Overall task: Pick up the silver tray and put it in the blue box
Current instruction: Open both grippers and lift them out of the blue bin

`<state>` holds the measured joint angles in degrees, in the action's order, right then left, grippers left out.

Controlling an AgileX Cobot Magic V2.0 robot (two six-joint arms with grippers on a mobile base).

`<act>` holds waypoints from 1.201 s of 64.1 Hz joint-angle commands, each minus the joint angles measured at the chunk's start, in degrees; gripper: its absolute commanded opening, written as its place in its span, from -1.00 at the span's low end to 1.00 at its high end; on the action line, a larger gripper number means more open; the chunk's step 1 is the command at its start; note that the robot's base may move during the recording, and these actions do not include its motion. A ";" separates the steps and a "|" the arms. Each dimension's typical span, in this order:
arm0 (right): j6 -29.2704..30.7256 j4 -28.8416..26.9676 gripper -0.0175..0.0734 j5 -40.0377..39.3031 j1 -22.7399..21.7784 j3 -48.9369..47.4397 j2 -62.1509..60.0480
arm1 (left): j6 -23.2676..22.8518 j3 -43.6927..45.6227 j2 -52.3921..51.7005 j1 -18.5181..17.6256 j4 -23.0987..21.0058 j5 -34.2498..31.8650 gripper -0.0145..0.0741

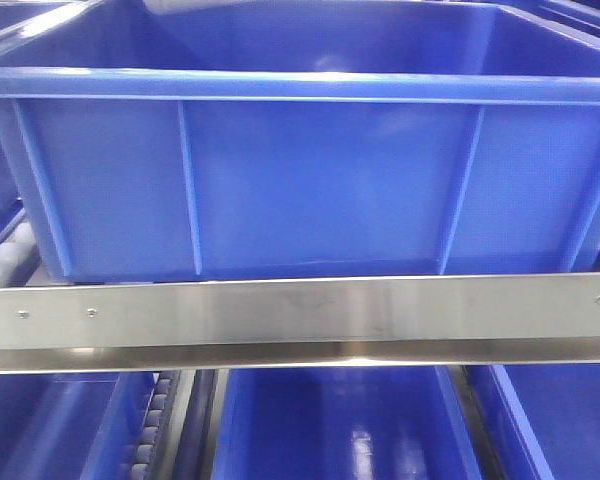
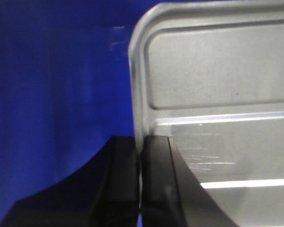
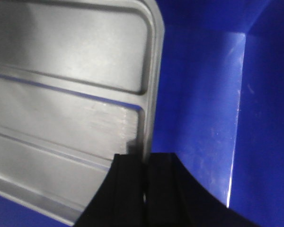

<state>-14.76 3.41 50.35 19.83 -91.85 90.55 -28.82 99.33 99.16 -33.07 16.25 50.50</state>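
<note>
Both wrist views: each gripper pinching silver tray [image 2: 217,94] rim above blue box [image 1: 300,180]; front view barely shows tray.

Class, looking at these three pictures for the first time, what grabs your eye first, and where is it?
The blue box fills the front view, behind a steel rail. In both wrist views the silver tray gleams against blue walls, the left gripper pinching one edge and the right gripper the opposite edge.

Stuff around the edges: a shiny steel rail [image 1: 300,322] runs straight across the front with a few small screws [image 1: 91,313] in it. Below it sit more blue bins [image 1: 345,425] — side by side — plus a strip of white rollers [image 1: 150,425] between two of them.
</note>
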 commanded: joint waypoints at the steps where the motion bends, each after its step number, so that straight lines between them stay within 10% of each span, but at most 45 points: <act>1: 0.61 2.16 -0.49 -4.84 -1.14 -4.61 2.60 | 1.68 1.65 0.75 1.65 2.58 -2.09 -0.89; 23: 0.77 2.16 -0.15 -4.12 -2.01 -5.28 10.23 | 5.18 1.65 5.43 3.61 -2.32 -2.22 -0.70; 39: 0.77 2.16 0.74 -2.19 -2.01 -5.54 7.16 | 6.58 4.67 5.31 3.61 -6.51 -0.94 0.32; 54: 0.77 2.16 0.57 1.73 -2.01 -5.54 -0.38 | 11.93 8.21 0.30 2.91 -9.03 4.25 0.31; 77: 0.89 4.98 -0.47 -3.32 -2.01 13.19 -19.02 | 13.95 -9.96 -21.98 -0.89 -5.69 2.19 -0.52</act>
<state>-14.33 6.83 53.22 18.08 -83.26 77.70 -15.01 94.32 85.15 -33.33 9.35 58.10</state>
